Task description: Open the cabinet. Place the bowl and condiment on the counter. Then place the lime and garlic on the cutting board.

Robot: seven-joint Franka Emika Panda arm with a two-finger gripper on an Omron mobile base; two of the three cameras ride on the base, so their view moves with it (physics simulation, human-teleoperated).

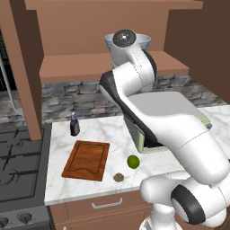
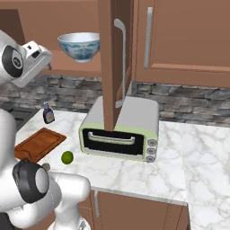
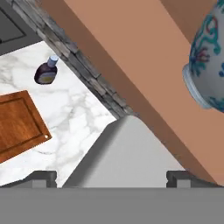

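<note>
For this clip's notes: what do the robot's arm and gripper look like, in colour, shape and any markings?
The arm is built of glossy white, rounded tubular links, with dark grey to black bands and round caps at the joints. No cables or markings show on it. The gripper shows in the hand view as two small, dark grey, blocky finger tips.

Bowl (image 2: 80,46) on open cabinet (image 2: 112,63) shelf, condiment (image 1: 74,125) on counter (image 1: 112,130)
</note>
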